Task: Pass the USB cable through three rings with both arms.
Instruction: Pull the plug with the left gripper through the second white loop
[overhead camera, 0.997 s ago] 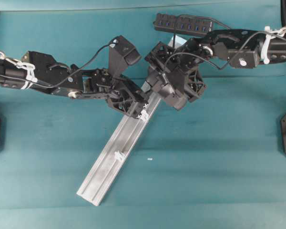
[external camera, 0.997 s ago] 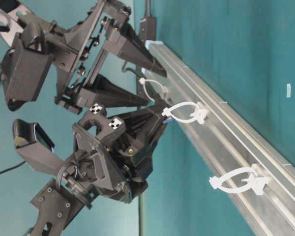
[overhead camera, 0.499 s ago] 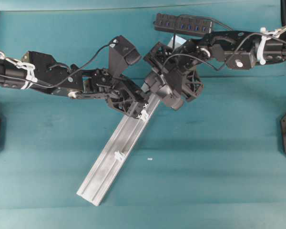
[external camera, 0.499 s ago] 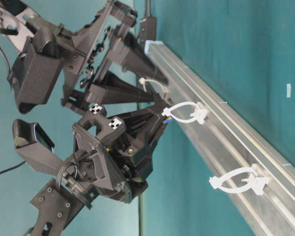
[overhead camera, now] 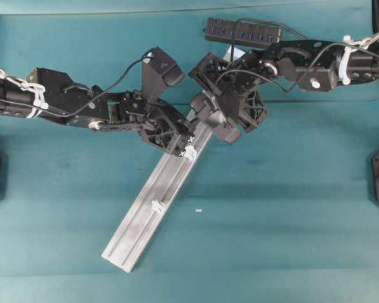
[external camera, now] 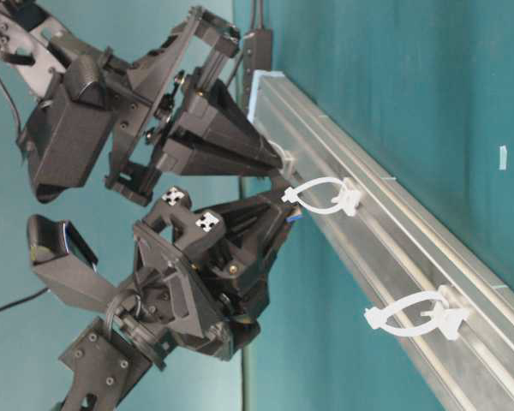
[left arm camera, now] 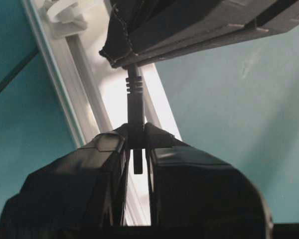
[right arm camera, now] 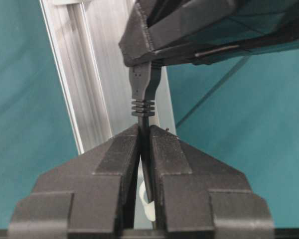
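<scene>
Fingers of the left gripper (left arm camera: 135,144) stay pinched on the USB cable (left arm camera: 134,107) plug in mid-frame over the rail (overhead camera: 153,197); at right, the right gripper (right arm camera: 143,137) has just closed from spread onto its cord. Both now hold it, so a handover toward the 3 rings (external camera: 321,195) looks underway.

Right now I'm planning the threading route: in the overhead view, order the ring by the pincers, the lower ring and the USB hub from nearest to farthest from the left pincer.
1. Ring, beside the left pincer.
2. Lower ring, down the rail.
3. USB hub, top edge.
</scene>
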